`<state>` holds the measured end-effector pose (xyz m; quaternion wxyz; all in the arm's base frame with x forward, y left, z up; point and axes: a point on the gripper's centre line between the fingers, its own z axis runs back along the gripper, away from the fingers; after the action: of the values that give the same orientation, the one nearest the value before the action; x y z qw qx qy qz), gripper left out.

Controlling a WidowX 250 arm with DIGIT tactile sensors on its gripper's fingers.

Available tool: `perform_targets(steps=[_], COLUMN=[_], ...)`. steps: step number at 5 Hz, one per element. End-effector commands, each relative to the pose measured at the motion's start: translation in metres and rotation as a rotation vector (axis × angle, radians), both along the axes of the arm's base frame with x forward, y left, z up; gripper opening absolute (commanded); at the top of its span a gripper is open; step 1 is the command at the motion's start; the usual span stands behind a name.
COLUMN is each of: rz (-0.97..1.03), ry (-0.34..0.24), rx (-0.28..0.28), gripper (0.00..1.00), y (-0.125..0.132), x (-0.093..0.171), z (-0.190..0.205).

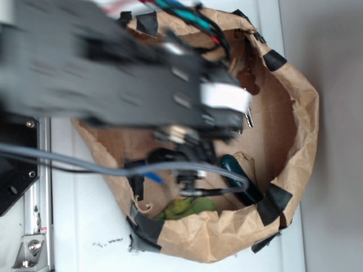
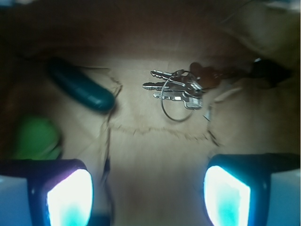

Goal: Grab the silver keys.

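Note:
The silver keys (image 2: 178, 90) lie on the brown paper floor in the wrist view, three shiny keys fanned leftward on a thin ring, with a brown tag (image 2: 203, 75) at their upper right. My gripper (image 2: 148, 197) is open, its two glowing pads (image 2: 69, 197) wide apart at the bottom of that view with only bare paper between them. The keys sit well ahead of the pads, slightly right of centre, untouched. In the exterior view my blurred arm (image 1: 142, 85) covers most of the paper enclosure, and only a silver sliver of the keys (image 1: 248, 119) shows at its edge.
A dark green cucumber-shaped object (image 2: 81, 84) lies left of the keys, also seen as the dark green object (image 1: 235, 170). A light green item (image 2: 36, 136) sits at the near left. Crumpled brown paper walls (image 1: 300, 130) taped with black strips ring the area.

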<state>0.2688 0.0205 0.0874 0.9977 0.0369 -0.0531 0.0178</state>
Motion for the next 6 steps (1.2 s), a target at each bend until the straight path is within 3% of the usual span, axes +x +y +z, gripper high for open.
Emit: perform_targets(steps=[1, 2, 4, 6], rz=[0.037, 0.06, 0.045, 0.139], ry=[-0.073, -0.088, -0.122, -0.165], rx=[0.035, -0.004, 0.019, 0.056], gripper=[1.0, 1.0, 1.0, 1.0], y=[0.004, 0.016, 0.009, 0.019], x=[0.036, 0.045, 0.039, 0.047], z=[-0.002, 0.004, -0.002, -0.014])
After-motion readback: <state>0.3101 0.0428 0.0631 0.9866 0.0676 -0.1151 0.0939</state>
